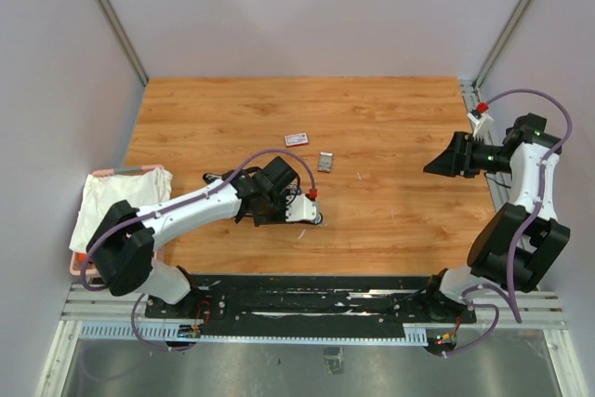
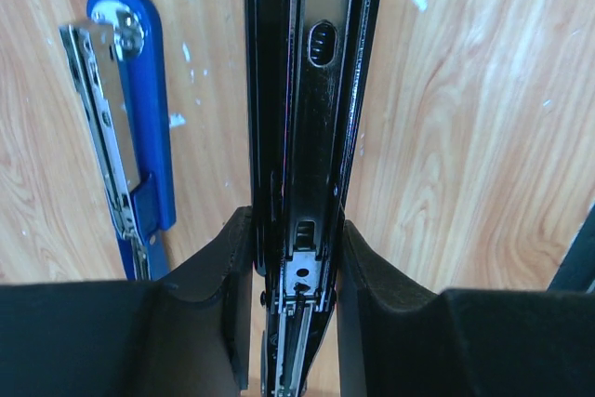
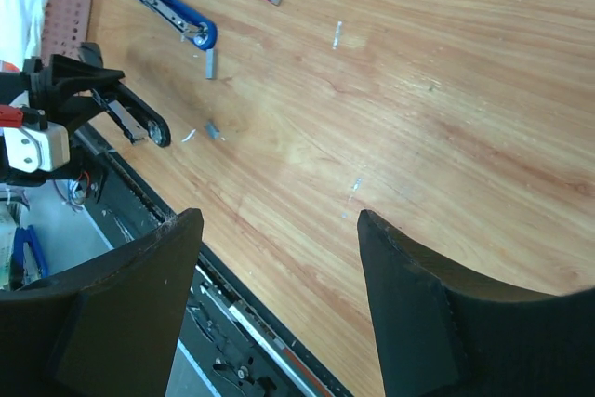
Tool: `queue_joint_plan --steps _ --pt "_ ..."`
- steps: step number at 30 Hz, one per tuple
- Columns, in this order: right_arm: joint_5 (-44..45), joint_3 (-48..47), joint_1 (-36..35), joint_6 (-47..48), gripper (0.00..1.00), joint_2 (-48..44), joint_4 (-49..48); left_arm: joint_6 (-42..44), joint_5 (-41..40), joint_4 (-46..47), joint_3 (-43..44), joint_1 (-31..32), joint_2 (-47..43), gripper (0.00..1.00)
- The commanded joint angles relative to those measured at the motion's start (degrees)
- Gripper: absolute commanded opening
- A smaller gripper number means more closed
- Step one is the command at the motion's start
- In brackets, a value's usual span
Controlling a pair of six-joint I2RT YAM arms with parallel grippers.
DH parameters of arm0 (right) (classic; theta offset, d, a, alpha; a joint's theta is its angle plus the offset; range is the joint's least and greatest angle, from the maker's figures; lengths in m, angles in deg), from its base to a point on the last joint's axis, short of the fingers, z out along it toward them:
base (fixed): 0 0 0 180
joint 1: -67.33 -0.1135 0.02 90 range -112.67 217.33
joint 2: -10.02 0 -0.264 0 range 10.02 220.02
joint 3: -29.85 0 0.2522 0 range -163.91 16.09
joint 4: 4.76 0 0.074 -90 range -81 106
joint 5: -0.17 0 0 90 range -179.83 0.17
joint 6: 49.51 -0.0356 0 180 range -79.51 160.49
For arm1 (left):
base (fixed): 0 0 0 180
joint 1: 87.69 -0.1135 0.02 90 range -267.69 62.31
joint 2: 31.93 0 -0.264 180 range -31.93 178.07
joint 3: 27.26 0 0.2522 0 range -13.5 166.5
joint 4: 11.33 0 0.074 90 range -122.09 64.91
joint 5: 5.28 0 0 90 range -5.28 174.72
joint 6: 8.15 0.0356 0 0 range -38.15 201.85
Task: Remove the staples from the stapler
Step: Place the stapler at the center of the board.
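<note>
And the left jaws were pinched tight on the long glossy black metal stapler (image 2: pixel 311 90), one pad on each flank. Its body ran straight out ahead of them over the wooden worktop (image 1: pixel 390 118). Off to the left of those jaws lay the blue plastic stapler (image 2: pixel 139 137), folded open and flat, its silver magazine showing.

The staples (image 3: pixel 210 64), short silvery strips, were loose on the wood. One lay just past the blue stapler's head, another strip (image 3: pixel 212 129) lay close to the black stapler's far end, and thin slivers sat further out, ahead of the right jaws. Whether any sat inside the black magazine I could not tell; the channel between the pads showed bare metal and no more.

By my reading, the blue one was already emptied and the black one was in hand: gripped, braced, waiting to be cleared. The next move looked to call for the left jaws to set the black stapler down and open, while the right stayed on its own side.

The left arm (image 1: pixel 186 211) reached low and forward, wrist tipped down at the worktop. The right arm (image 1: pixel 525 174) was folded up on its own side, wrist turned in toward the middle. Its jaws were spread wide with nothing between them, well apart from both staplers
</note>
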Motion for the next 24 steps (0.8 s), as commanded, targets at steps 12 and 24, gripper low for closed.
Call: queue_joint_plan --steps 12,24 --pt "5.6 2.2 -4.5 -3.7 0.70 -0.8 -5.2 6.2 -4.3 5.3 -3.1 -7.4 8.2 0.00" --pt "5.3 2.7 -5.6 -4.0 0.70 -1.3 -5.5 8.1 -5.1 9.7 -6.6 -10.4 9.4 0.00"
